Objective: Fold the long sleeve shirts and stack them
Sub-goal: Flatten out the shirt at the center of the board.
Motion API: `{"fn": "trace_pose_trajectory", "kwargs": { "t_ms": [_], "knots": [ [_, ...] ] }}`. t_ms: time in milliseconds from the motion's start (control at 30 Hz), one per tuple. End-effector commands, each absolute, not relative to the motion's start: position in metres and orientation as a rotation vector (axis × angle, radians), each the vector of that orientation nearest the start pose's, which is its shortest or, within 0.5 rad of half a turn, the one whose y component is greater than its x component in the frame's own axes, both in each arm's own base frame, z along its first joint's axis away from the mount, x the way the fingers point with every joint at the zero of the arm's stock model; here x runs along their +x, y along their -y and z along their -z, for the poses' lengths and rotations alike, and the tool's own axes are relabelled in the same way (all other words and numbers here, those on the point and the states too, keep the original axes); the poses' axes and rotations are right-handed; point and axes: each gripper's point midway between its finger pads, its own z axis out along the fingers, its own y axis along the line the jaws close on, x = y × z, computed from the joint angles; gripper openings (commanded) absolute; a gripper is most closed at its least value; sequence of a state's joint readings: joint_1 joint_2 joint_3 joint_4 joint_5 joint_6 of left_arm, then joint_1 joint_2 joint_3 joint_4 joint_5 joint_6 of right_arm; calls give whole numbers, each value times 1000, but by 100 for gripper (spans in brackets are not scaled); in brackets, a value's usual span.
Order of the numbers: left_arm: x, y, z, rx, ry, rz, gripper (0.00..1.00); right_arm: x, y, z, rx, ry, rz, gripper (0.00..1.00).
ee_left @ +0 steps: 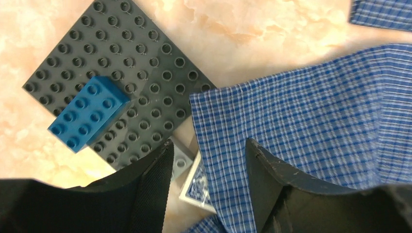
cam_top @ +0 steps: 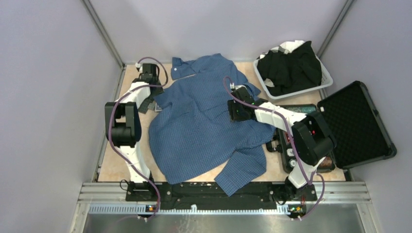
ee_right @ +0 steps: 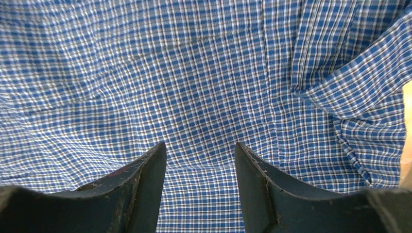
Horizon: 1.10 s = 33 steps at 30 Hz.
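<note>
Both the left gripper [ee_left: 209, 143] and right gripper [ee_right: 200, 144] are parted over the blue fine-checked cloth shirt [cam_top: 204, 121]; the grey studded plastic baseplate [ee_left: 121, 73] at nine o'clock could be snagged with the hem.

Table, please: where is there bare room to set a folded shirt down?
Bare table shows at the near left corner, beside the shirt hem, and in a narrow far strip between shirt and bin. The right side is crowded: bin and case.
</note>
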State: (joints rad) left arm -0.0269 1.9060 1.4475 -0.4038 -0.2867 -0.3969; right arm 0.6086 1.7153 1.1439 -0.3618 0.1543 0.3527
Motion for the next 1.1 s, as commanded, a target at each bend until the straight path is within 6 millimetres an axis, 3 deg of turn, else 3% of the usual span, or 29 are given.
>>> {"fn": "trace_pose_trajectory", "kwargs": {
  "t_ms": [0,267,400,533,633,833,967,1067],
  "knots": [
    [515,-28,-93,-565,-2285,-127,60,343,-231,-68,-257,-2471,-246,53],
    [538,-21,-72,-511,-2308,-89,54,341,-229,-61,-260,-2486,-232,52],
    [541,-35,-71,-537,-2298,-94,38,341,-229,-58,-263,-2491,-224,51],
    [550,-37,-89,-512,-2263,-87,16,339,-228,-54,-268,-2505,-219,49],
    [559,-39,-120,-490,-2205,-89,5,338,-228,-53,-269,-2507,-220,48],
    [582,-54,-192,-455,-2077,-169,0,343,-239,-50,-276,-2521,-265,46],
    [597,-71,-201,-463,-2079,-239,0,357,-252,-52,-269,-2519,-292,45],
    [607,-80,-187,-497,-2124,-234,0,374,-260,-65,-247,-2498,-323,45]
  ]
}}
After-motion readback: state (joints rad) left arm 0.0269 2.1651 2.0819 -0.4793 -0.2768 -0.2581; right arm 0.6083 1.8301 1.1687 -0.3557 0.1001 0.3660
